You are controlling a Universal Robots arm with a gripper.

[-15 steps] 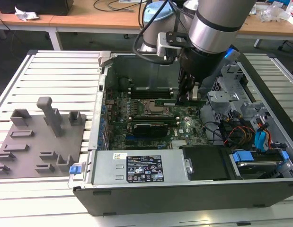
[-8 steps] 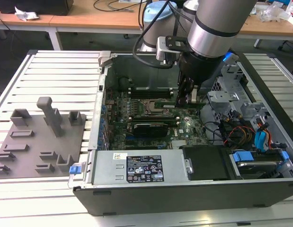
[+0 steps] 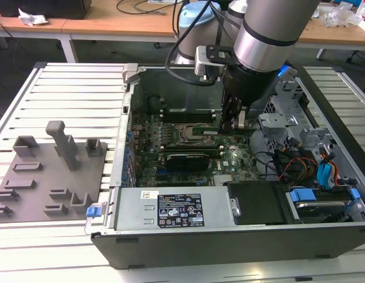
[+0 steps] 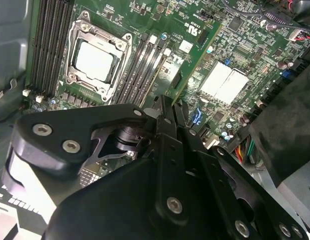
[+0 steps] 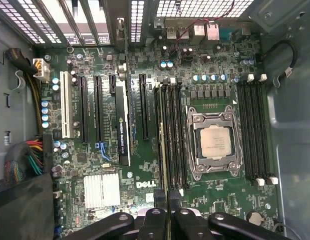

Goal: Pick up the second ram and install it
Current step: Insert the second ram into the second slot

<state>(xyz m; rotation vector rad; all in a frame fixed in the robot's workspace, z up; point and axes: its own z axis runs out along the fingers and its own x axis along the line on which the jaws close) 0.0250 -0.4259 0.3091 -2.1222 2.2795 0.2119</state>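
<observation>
While the arm reaches down into the open computer case (image 3: 111, 194) in the exterior view, its claw (image 3: 228, 127) pinches the second ram (image 3: 214, 131) just above the motherboard (image 3: 188, 138). Seen in the second wrist view, the green stick (image 4: 195, 60) juts out tilted from between the fingers (image 4: 167, 117), near the processor socket (image 4: 94, 60). Seen edge-on in the first wrist view, it (image 5: 164, 165) hangs along the black memory slots (image 5: 172, 135) beside that socket (image 5: 215, 142).

A robotics lab — slatted metal worktable (image 3: 70, 88), open computer case (image 3: 229, 236), wooden desks (image 3: 111, 23).
</observation>
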